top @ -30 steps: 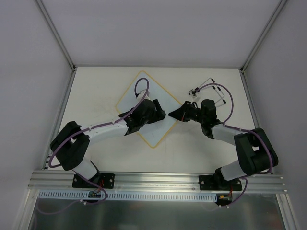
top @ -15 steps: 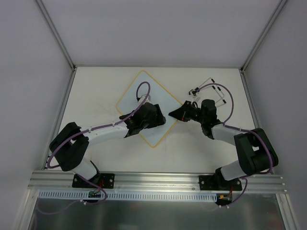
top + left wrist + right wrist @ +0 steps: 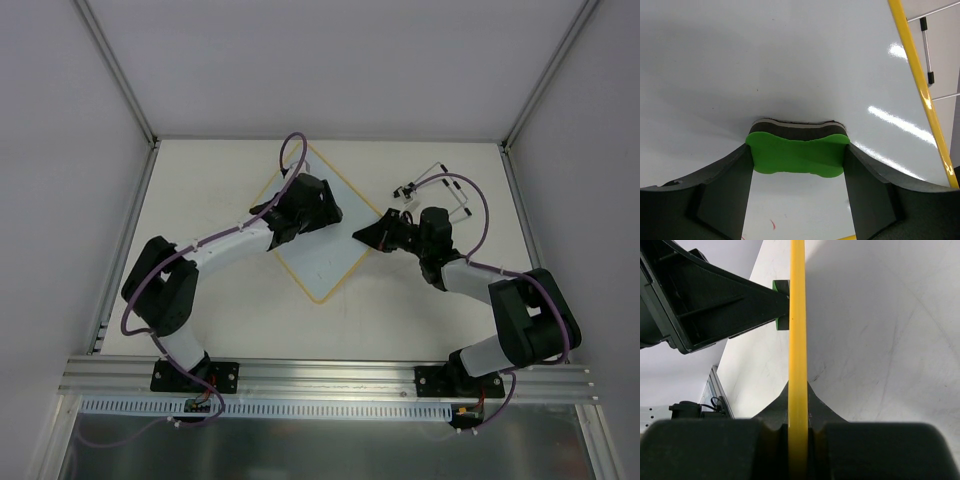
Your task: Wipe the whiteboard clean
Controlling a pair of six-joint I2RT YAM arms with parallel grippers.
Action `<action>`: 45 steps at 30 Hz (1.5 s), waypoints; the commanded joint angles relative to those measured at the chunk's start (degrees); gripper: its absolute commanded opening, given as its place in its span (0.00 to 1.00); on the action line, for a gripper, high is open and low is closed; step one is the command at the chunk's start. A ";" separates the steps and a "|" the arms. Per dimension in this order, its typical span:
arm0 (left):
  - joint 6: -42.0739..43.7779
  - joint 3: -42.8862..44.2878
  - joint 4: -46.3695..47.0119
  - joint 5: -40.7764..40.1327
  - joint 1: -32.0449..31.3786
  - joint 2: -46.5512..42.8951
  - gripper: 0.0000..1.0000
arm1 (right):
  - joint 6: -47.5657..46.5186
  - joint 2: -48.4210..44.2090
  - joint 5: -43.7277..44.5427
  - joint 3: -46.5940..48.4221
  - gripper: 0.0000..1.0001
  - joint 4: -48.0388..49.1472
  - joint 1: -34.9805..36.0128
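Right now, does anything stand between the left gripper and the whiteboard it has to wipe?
Only the green eraser, held in the left gripper and seemingly pressed to the whiteboard: the wiping tool, no obstacle. The right gripper clamps the yellow frame at the board's edge, off to the side.

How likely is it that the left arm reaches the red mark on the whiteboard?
Likely yes: the left fingers hold the green eraser on the whiteboard, the red mark lies close by, nothing between.
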 commanded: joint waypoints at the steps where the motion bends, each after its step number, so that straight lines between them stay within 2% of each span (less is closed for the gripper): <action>1: 2.46 3.07 -0.32 0.75 -0.10 3.29 0.00 | -7.92 -1.52 1.50 -0.90 0.00 -0.10 1.46; 5: 2.20 1.67 -0.40 2.69 -1.23 3.21 0.00 | -7.92 -1.87 1.67 -0.81 0.00 -0.10 1.46; 15: -2.19 -16.34 -0.05 3.48 -5.98 -2.25 0.00 | -7.92 -1.43 2.02 -0.46 0.00 0.43 1.46; 25: -7.29 -25.48 1.44 4.98 -10.82 -0.23 0.00 | -6.60 -0.12 1.67 -0.46 0.00 2.98 1.46; 38: -11.51 -34.19 4.78 4.89 -7.75 -3.65 0.00 | -4.93 1.73 0.97 -1.07 0.00 6.85 1.46; 45: -13.01 -39.90 4.70 3.49 -3.27 -11.20 0.00 | -5.37 2.26 0.88 -1.07 0.00 6.94 1.37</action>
